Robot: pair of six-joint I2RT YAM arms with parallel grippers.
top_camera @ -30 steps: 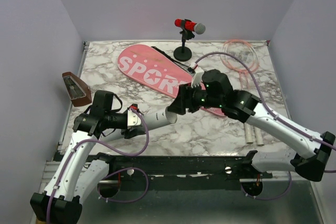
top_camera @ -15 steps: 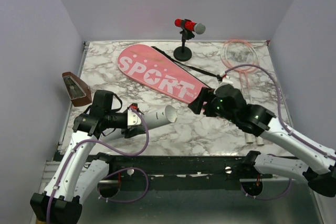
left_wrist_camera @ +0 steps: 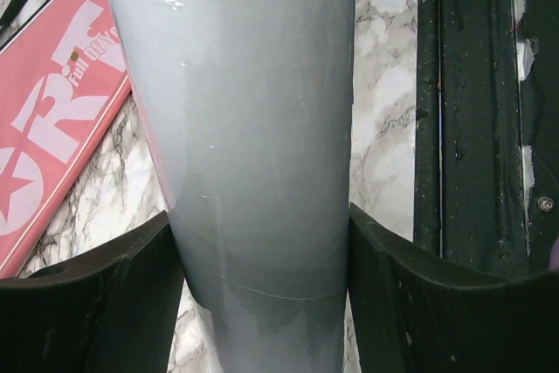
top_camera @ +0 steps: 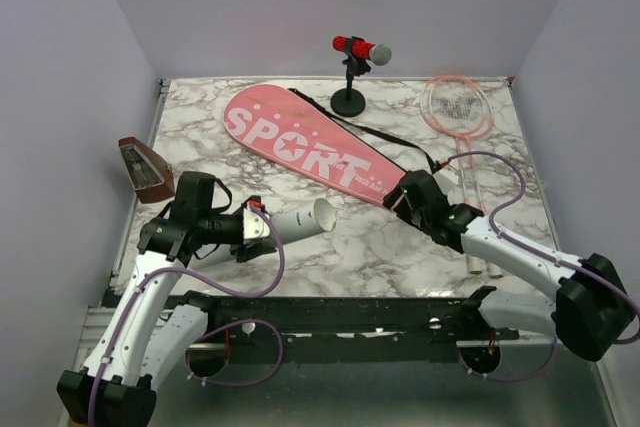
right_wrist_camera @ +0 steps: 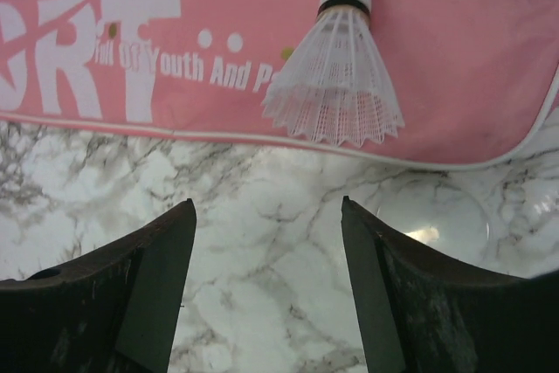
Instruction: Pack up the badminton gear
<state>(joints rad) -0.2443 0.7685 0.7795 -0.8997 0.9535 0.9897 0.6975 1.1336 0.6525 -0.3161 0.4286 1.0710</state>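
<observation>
My left gripper (top_camera: pixel 262 227) is shut on a long white tube (top_camera: pixel 300 220), which is held low over the table with its open mouth pointing right. In the left wrist view the tube (left_wrist_camera: pixel 262 111) fills the space between the fingers (left_wrist_camera: pixel 105 303). The pink "SPORT" bag (top_camera: pixel 300 147) lies diagonally behind it. A white shuttlecock (right_wrist_camera: pixel 336 85) rests on the bag (right_wrist_camera: pixel 454 58), just ahead of my open, empty right gripper (right_wrist_camera: pixel 266 207). In the top view the right gripper (top_camera: pixel 402 195) sits at the bag's near right end. Two pink rackets (top_camera: pixel 458 107) lie at the far right.
A red microphone on a black stand (top_camera: pixel 358 52) stands behind the bag. A small brown wedge-shaped box (top_camera: pixel 146 169) sits at the left table edge. The bag's black strap (top_camera: pixel 385 137) trails toward the rackets, whose white handles (top_camera: pixel 480 262) reach the near right.
The right arm has drawn back from the tube's mouth, moving right and lower, to the bag's near right end. The left arm and tube have stayed still.
</observation>
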